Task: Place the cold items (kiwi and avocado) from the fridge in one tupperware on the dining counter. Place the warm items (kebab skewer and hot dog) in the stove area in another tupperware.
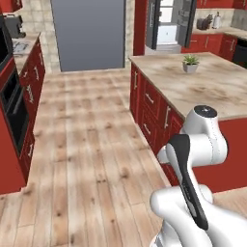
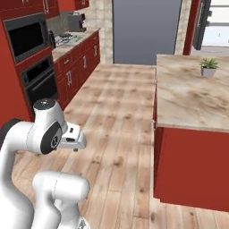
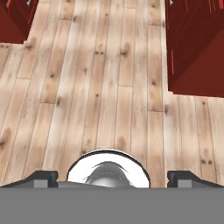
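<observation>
Hovering over bare plank floor (image 3: 109, 87), fingers (image 3: 112, 178) spread wide, nothing between them. Red cabinets (image 3: 194, 48) ahead of the right fingertip, more ahead-left. Island tabletop (image 1: 212, 87) carrying a potted plant (image 1: 191, 63). Fridge (image 1: 166, 24) open beyond it; kiwi, avocado too small to tell.
</observation>
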You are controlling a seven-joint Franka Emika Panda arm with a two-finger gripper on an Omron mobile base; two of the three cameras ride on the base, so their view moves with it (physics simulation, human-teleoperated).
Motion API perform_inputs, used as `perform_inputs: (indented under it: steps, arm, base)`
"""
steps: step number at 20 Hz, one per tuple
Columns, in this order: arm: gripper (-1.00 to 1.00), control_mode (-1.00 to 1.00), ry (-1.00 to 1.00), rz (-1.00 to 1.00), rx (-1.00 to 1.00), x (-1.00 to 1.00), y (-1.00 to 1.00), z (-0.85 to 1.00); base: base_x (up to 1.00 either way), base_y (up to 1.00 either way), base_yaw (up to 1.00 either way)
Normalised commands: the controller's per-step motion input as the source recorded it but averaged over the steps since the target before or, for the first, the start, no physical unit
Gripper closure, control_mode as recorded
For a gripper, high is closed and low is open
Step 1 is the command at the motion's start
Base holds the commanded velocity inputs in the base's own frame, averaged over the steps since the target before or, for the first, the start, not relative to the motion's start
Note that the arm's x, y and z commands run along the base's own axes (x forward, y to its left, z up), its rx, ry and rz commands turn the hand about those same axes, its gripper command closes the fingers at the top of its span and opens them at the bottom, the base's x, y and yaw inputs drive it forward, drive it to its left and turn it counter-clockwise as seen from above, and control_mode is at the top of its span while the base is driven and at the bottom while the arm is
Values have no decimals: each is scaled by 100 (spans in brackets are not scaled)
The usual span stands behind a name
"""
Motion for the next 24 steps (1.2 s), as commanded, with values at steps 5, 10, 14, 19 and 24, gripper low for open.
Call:
perform_inputs:
  steps: [5,10,14,19,24]
  arm:
    - [-100,100,0,0,0,0,0,0]
    - [-100,100,0,0,0,0,0,0]
    - [-100,100,0,0,0,0,0,0]
    - [-100,100,0,0,0,0,0,0]
    - [-100,100,0,0,0,0,0,0]
  base:
    - [58,93,-18]
    - [98,70,11]
    - [91,-12,23]
    - [90,-3,15]
    - [100,-8,-13]
